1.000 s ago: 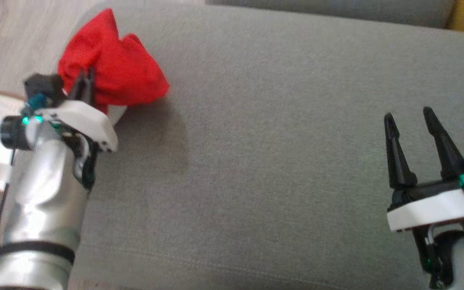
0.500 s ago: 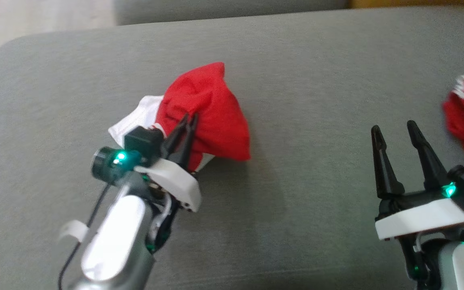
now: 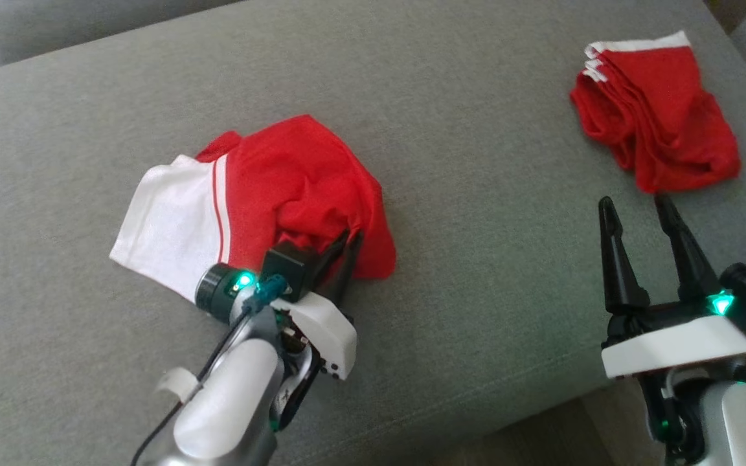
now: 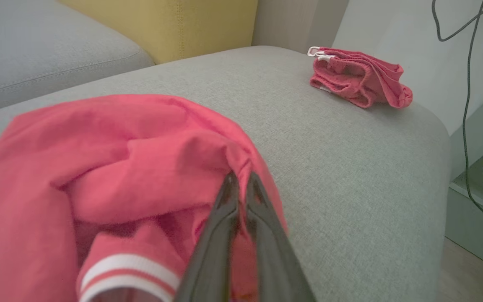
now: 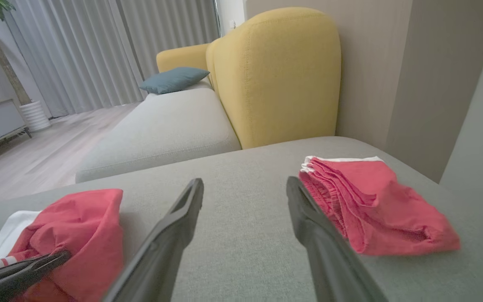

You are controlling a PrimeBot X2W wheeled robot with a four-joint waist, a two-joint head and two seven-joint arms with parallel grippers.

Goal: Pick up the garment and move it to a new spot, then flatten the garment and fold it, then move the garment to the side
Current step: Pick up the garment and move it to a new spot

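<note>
The garment (image 3: 282, 188), red with a white panel and stripe, lies bunched on the grey sofa cushion (image 3: 476, 213) left of centre. My left gripper (image 3: 346, 238) is at its near right edge, fingers nearly together and pinching a red fold. The left wrist view shows that fold (image 4: 120, 167) gathered at the tips of the left gripper (image 4: 240, 178). My right gripper (image 3: 634, 204) hovers open and empty at the lower right, well apart from the garment. In the right wrist view the right gripper (image 5: 245, 184) frames bare cushion, with the garment (image 5: 86, 226) at lower left.
A second red garment (image 3: 661, 123), folded, lies at the cushion's far right corner, just beyond my right fingertips. The cushion's front edge runs along the lower right. The sofa's yellow backrest (image 5: 275, 71) stands beyond the cushion, and a cable (image 4: 468, 84) hangs by the wall.
The head camera has swung right. The garment, which hung bunched from my left gripper, now rests spread on the cushion with its white panel showing. The right gripper stays open.
</note>
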